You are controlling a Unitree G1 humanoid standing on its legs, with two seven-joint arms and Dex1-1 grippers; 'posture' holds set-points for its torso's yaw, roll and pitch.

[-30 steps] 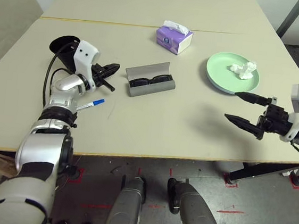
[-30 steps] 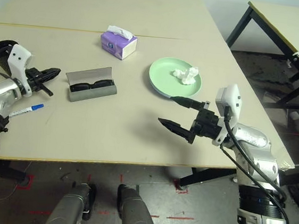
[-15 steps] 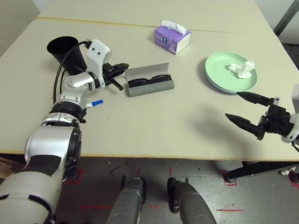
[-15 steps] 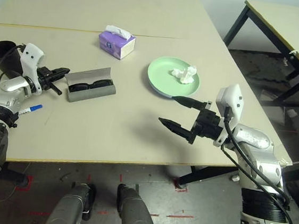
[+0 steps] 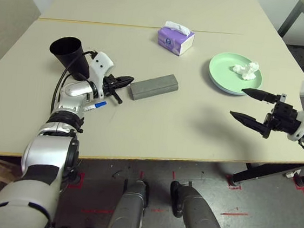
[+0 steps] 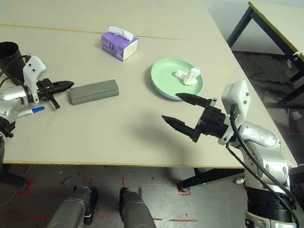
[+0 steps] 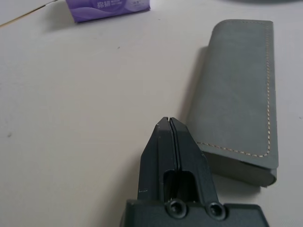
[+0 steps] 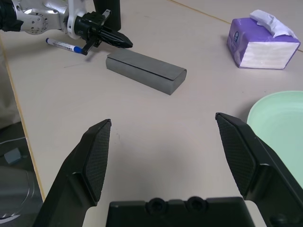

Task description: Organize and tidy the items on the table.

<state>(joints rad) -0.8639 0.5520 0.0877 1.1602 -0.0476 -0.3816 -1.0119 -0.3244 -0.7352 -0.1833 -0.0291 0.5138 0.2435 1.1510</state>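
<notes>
Seen on the large beige matte surface: grey oblong glasses case, lid down, lying flat toward the left side, short of the yellowish seam line. Just beside its near left end, left gripper, black fingers pressed tight together and holding nothing, tips apart from the case by a narrow gap. Behind that wrist, toward the left edge, black tapered cup, mouth tilted up. Under the left forearm, white marker with a blue cap, flat on the surface. Toward the right edge, round pale-green plate carrying a crumpled white tissue. Short of the seam, purple tissue box, no part of the job. Off the near right corner, right gripper, fingers spread wide and empty, hovering well apart from everything.

Risks from here, as judged: a careless swing of the closed left tips likely to shove the case sideways or skid it toward the plate instead of settling it. Forearm sweeping low apt to roll the marker off the near edge. Elbow or cable close to the cup liable to topple it. Wide right fingers, if brought in fast over the plate, able to clip its rim and spill the tissue.
</notes>
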